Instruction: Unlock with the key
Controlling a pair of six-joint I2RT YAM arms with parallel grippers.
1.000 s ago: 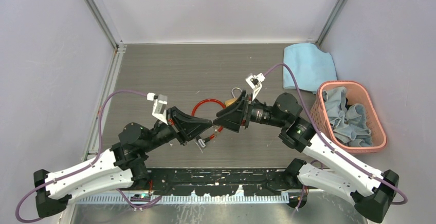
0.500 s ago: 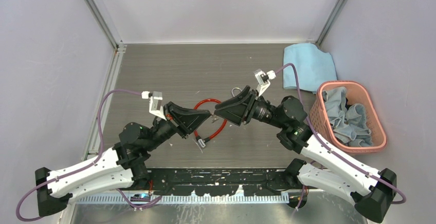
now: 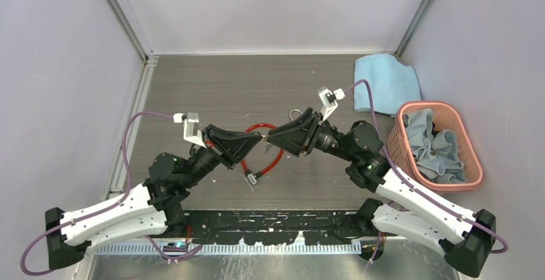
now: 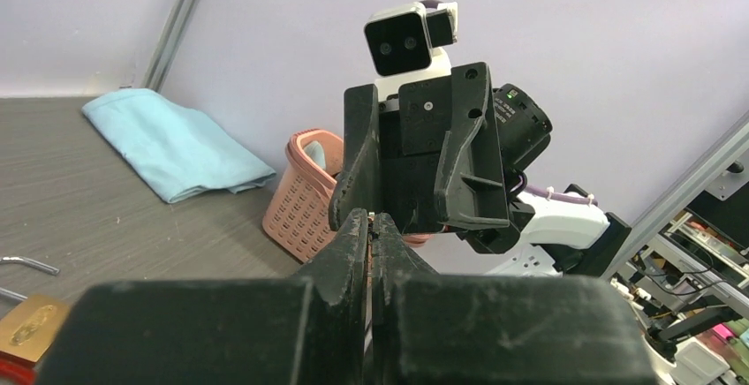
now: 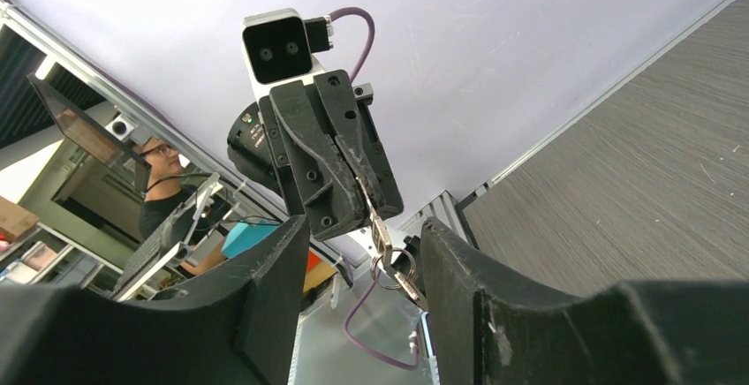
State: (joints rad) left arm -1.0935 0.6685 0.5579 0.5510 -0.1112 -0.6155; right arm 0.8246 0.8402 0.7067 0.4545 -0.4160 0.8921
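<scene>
One key bunch point(image 5: 386, 252), one padlock point(image 4: 34, 325), one basket point(image 4: 296, 204)

Left arm point(image 3: 122, 212) and right arm point(image 3: 418, 196) reach in from the near corners, forearms converging mid-worktop point(image 3: 212, 87); left hand point(image 3: 259, 139) and right hand point(image 3: 272, 135) point tip to tip, nearly meeting, both held above the worktop; left hand's jaws pressed together, pinching the key point(image 5: 382, 242); right hand's jaws stand apart, one each side of the key, not gripping it.

Grey table point(image 3: 212, 87) — red cable lock point(image 3: 277, 158), brass padlock point(image 4: 31, 323), blue cloth point(image 3: 385, 81), pink basket point(image 3: 427, 105) (cloths inside).
</scene>
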